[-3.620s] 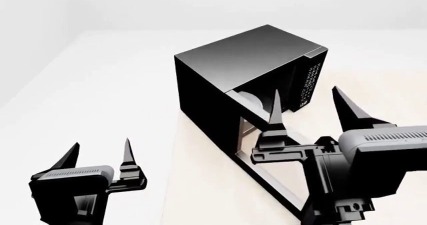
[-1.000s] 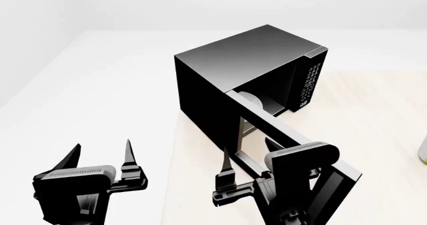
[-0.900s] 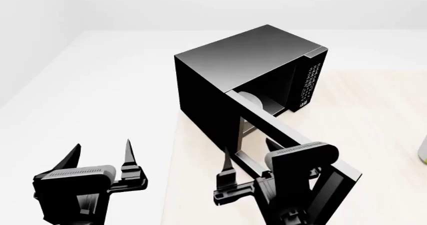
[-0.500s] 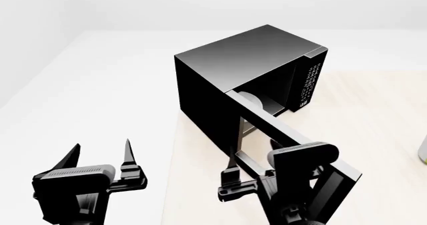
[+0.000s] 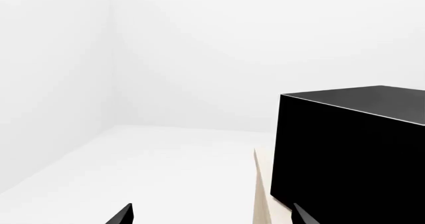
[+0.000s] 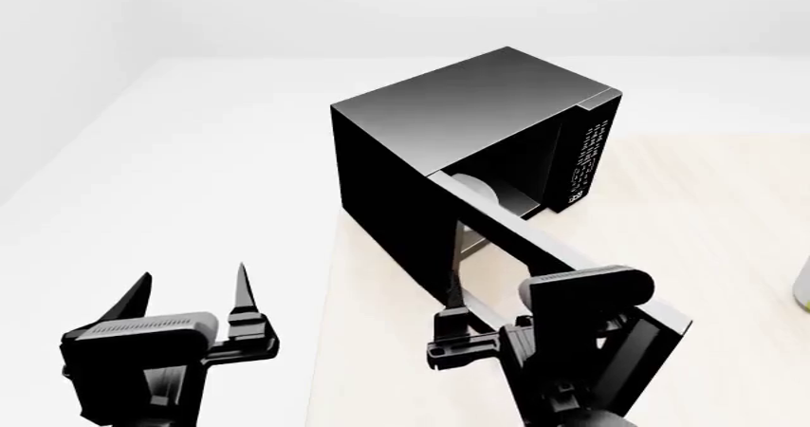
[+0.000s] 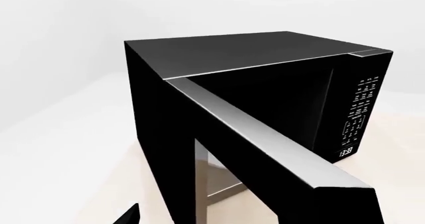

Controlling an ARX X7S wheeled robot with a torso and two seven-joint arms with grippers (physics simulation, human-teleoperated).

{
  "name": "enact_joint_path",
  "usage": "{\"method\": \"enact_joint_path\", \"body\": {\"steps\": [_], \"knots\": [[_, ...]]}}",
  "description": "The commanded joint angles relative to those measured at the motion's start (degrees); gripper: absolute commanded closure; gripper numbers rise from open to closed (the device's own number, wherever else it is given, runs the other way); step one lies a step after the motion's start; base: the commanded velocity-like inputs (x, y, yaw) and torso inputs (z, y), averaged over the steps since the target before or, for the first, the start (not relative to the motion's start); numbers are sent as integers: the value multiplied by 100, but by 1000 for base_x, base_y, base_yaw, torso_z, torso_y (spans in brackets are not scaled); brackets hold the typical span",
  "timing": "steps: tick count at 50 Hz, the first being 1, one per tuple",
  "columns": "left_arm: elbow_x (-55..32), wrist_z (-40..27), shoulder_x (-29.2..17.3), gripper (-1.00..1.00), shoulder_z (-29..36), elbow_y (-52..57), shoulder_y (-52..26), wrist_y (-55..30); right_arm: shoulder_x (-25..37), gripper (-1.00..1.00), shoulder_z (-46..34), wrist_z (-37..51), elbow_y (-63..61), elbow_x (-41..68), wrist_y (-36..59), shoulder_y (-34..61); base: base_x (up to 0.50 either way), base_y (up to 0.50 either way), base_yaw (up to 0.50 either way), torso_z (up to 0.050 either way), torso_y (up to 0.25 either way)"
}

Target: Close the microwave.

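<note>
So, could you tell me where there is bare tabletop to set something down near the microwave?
The light wooden tabletop is bare to the right of the microwave, beyond its keypad panel. A narrower strip runs between the table's left edge and the open door. It is crowded at the door's free end, where the right gripper sits.
</note>
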Motion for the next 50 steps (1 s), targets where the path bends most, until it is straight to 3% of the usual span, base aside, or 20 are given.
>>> {"method": "enact_joint_path", "body": {"steps": [1,50], "knots": [[-30,-19,-19,-100,0,2,-18,-13,4,-100,21,30,262,-62,-25,-7,0,0,0,0,0],[-54,-90,-63,-100,54,-26,-14,31,95,-100,127,-85,958,-186,-210,132,0,0,0,0,0]]}}
